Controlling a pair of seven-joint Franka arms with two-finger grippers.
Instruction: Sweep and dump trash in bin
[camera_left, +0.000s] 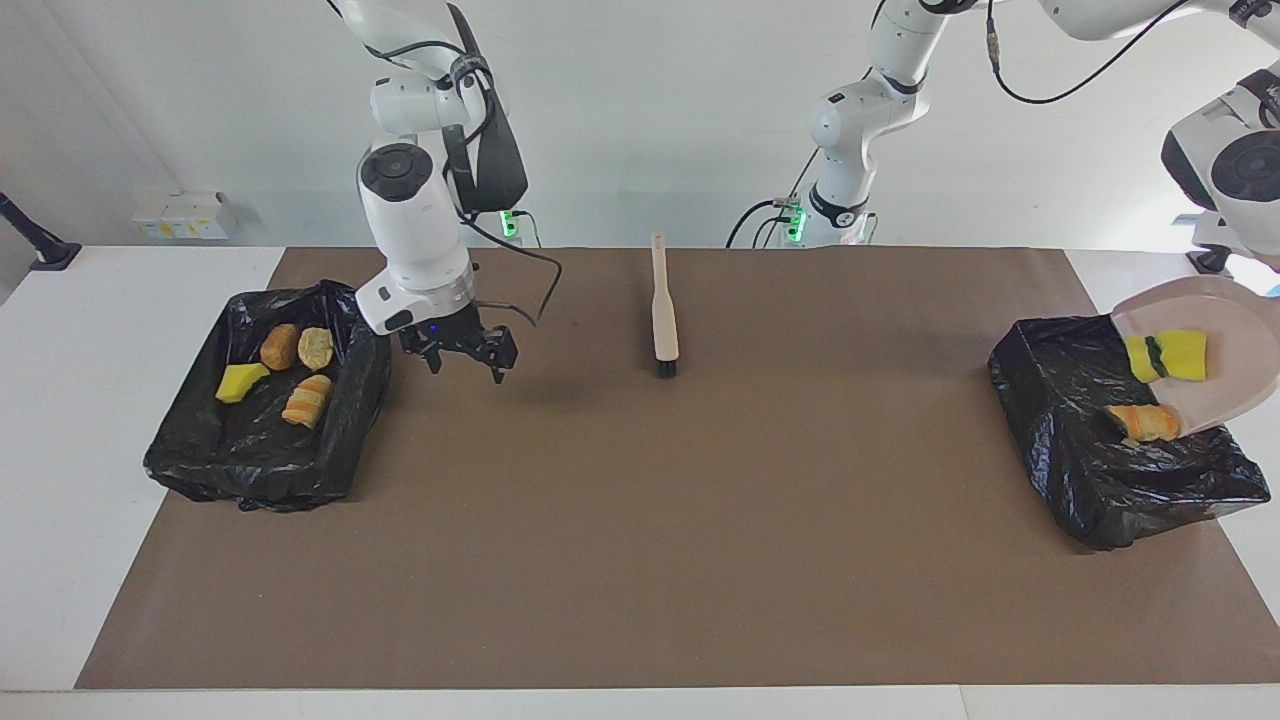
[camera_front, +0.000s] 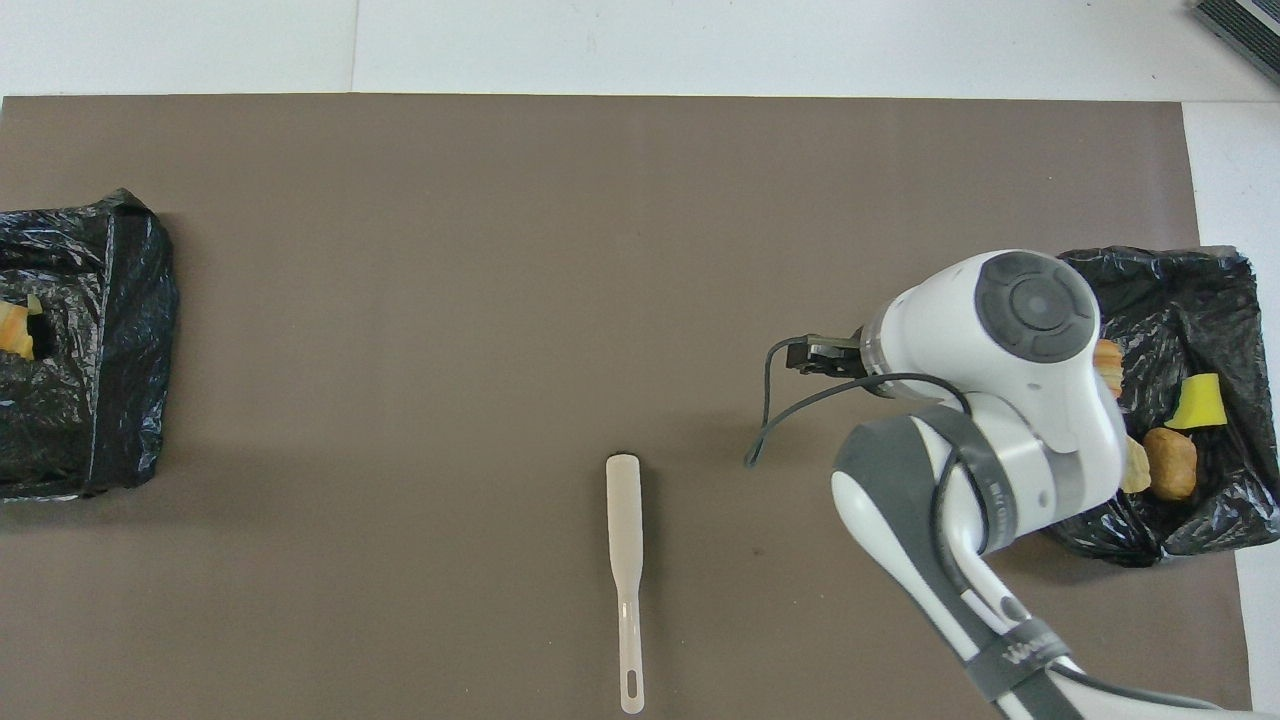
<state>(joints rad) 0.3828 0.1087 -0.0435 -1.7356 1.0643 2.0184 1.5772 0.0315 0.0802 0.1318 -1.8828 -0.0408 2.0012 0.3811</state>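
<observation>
The beige dustpan (camera_left: 1215, 330) hangs steeply tilted over the black-bagged bin (camera_left: 1080, 470) at the left arm's end. My left arm's wrist (camera_left: 1240, 170) is above the pan. Its gripper is past the view's edge, shut on the dustpan's handle. Yellow sponge trash (camera_left: 1165, 357) lies in the pan, and a bread lump (camera_left: 1145, 422) sits at its lower lip over the bag. My right gripper (camera_left: 467, 368) hangs open and empty over the mat, beside the other bin (camera_left: 330, 440). The brush (camera_left: 663, 310) lies flat on the mat.
The bin at the right arm's end holds a yellow sponge piece (camera_left: 240, 382) and three bread lumps (camera_left: 307, 400). In the overhead view my right wrist covers part of that bin (camera_front: 1200, 280). The brush (camera_front: 623, 540) lies mid-table, near the robots.
</observation>
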